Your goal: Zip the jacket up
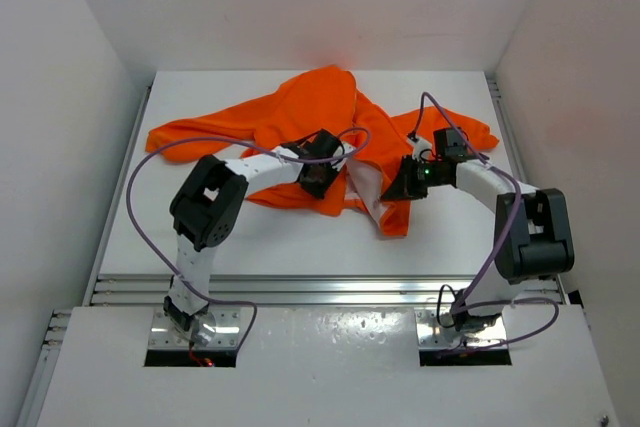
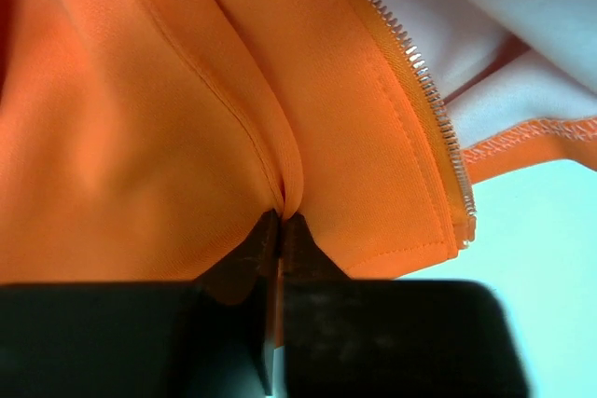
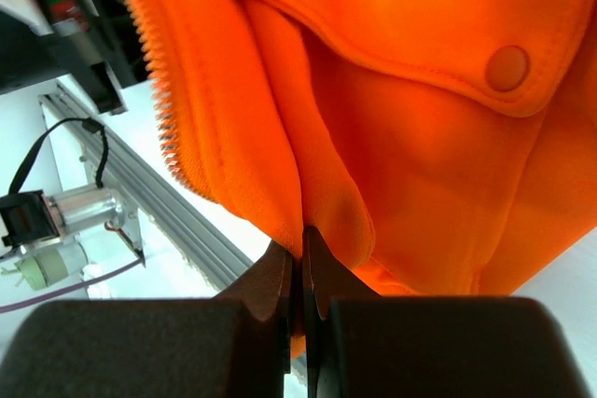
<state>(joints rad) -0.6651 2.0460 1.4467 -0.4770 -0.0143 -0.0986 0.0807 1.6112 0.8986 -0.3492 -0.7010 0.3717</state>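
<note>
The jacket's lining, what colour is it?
White lining, best seen in the left wrist view.

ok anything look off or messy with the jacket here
Nothing damaged. The jacket lies bunched and crooked on the table, front open with pale lining showing. The zipper teeth run bare, unjoined. The left end effector and right end effector each pinch a fabric fold beside the teeth, not on them.

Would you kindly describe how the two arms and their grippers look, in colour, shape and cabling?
The left arm and the right arm both have white links and bulky black joint housings. A thin purple cable loops along each. The left gripper and right gripper have dark, wedge-shaped fingers. A small green light glows at the right wrist.
</note>
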